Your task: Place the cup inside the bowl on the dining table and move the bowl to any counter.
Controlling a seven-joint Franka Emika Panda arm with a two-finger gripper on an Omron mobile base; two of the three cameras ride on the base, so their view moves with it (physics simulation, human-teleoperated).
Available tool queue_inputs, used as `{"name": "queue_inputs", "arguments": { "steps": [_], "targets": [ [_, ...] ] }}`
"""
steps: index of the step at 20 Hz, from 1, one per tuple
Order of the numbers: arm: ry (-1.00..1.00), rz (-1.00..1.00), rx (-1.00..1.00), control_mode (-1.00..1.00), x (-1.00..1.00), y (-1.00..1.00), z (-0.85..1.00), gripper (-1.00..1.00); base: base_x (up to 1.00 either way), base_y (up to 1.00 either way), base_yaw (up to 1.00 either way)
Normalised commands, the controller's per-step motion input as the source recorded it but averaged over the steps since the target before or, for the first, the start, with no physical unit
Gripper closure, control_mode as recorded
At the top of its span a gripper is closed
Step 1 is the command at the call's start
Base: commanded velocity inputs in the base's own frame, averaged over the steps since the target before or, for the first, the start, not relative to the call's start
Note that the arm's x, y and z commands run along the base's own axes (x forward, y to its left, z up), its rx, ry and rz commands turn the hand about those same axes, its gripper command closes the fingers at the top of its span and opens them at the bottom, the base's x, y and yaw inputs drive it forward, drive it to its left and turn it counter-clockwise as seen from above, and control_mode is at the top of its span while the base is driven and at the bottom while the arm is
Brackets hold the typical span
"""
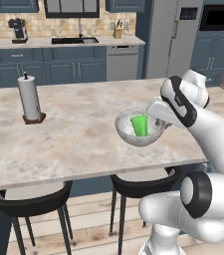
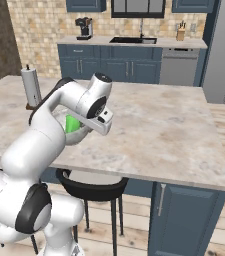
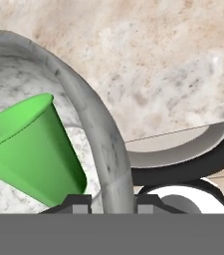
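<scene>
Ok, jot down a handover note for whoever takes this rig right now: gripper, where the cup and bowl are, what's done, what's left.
Gripper: shut on the bowl's rim, one finger inside, one outside.
Bowl: near the dining table's front edge, above the stools; whether it is lifted is unclear.
Cup: inside the bowl, leaning.
Done: cup placed in bowl, bowl gripped.
Left: carry the bowl to the counter over the blue cabinets and set it down.

The cup [image 1: 140, 125] sits in the bowl [image 1: 126, 133], whose near wall stands between the gripper's [image 3: 112, 201] fingers; table [image 1: 78, 139] spreads beyond, towel roll [image 1: 30, 97] far left, stool [image 3: 183, 172] below the edge
</scene>
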Motion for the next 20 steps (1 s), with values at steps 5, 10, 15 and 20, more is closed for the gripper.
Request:
{"name": "queue_inputs", "arguments": {
  "steps": [5, 10, 15, 20],
  "targets": [
    [0.0, 0.0, 0.0, 1.0, 0.0, 0.0, 0.0, 1.0, -0.1, 0.0, 0.0],
    [0.0, 0.0, 0.0, 1.0, 0.0, 0.0, 0.0, 1.0, -0.66, 0.0, 0.0],
    [0.0, 0.0, 0.0, 1.0, 0.0, 0.0, 0.0, 1.0, -0.48, 0.12, 0.0],
    [0.0, 0.0, 0.0, 1.0, 0.0, 0.0, 0.0, 1.0, -0.36, 0.39, 0.0]
  ]
}}
